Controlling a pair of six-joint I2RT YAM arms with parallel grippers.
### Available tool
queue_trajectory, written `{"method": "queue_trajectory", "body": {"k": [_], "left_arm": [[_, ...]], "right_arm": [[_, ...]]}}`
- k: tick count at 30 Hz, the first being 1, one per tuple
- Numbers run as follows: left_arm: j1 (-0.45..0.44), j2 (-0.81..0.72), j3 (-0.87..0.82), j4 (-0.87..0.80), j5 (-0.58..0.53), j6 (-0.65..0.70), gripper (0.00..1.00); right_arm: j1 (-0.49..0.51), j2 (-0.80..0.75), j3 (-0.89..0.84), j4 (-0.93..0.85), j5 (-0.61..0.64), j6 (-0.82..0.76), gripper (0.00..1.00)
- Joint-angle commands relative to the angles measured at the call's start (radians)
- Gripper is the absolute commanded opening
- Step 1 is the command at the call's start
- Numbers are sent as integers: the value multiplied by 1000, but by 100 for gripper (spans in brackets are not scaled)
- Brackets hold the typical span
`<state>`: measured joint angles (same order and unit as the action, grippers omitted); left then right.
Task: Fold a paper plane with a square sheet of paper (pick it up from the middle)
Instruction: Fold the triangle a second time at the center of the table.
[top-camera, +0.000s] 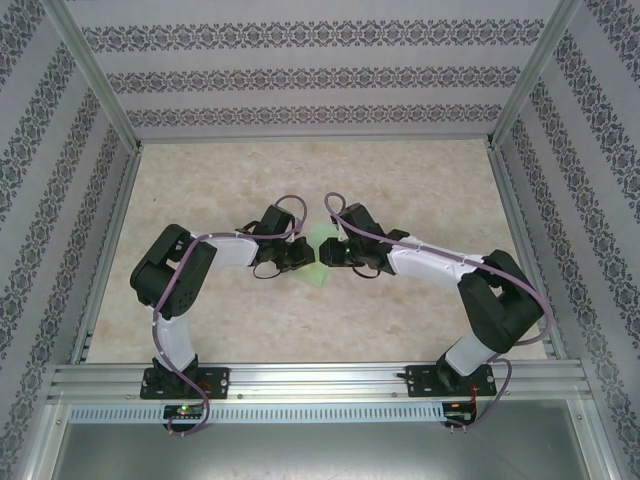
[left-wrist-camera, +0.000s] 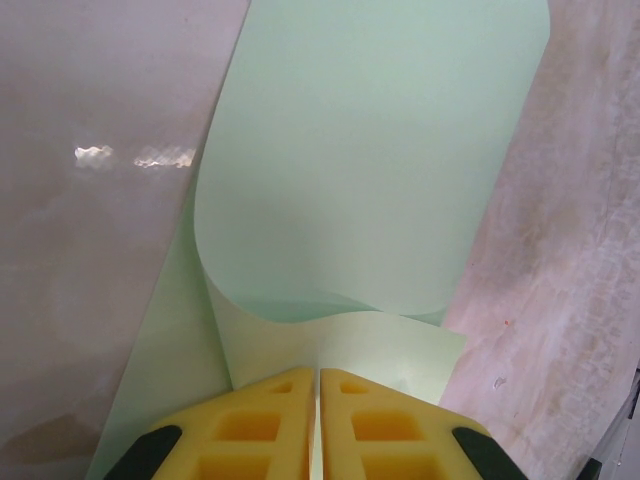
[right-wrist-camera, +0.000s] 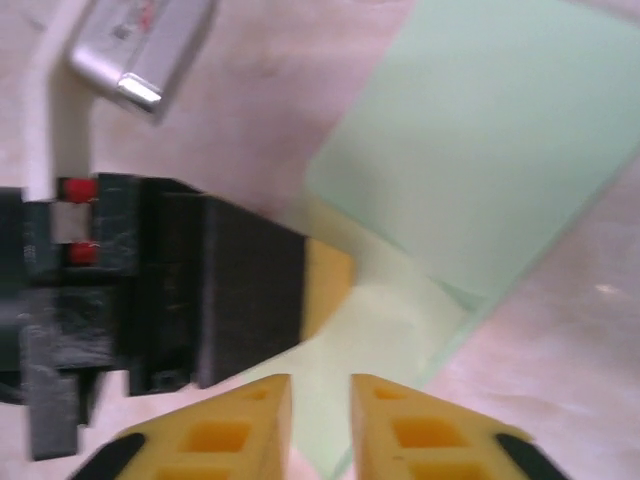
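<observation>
My left gripper (left-wrist-camera: 319, 378) is pinched shut on the sheet (left-wrist-camera: 370, 150), which curls away ahead of it at the middle of the table (top-camera: 420, 190), while my right gripper (right-wrist-camera: 320, 390), jaws slightly apart and empty, faces it from the opposite side, held higher above the sheet

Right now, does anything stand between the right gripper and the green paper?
Nothing visible does. The right gripper, fingers slightly parted, hovers above the near edge of the green paper, with paper showing in the gap. The left gripper, shut on the same paper, sits just beside it, not in between.
</observation>
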<state>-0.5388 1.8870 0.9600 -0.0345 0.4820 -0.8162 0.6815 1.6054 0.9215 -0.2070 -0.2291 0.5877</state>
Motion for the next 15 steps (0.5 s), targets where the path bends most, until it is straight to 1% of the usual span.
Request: {"method": "queue_trajectory", "body": {"k": [1, 3, 4, 7, 11, 15], "left_arm": [[5, 12, -25, -59, -40, 20, 12], [6, 10, -22, -68, -44, 25, 12], [7, 9, -24, -66, -44, 23, 12], [6, 11, -21, -69, -41, 26, 12], [6, 7, -24, -67, -40, 25, 12], [6, 9, -20, -68, -38, 26, 12]], "right_arm": [[37, 50, -32, 122, -122, 100, 11], [42, 78, -35, 154, -135, 133, 7], [42, 90, -34, 164, -142, 144, 6], [44, 115, -22, 165, -156, 159, 5], [40, 147, -18, 150, -148, 152, 5], [34, 192, 8, 117, -170, 136, 5]]}}
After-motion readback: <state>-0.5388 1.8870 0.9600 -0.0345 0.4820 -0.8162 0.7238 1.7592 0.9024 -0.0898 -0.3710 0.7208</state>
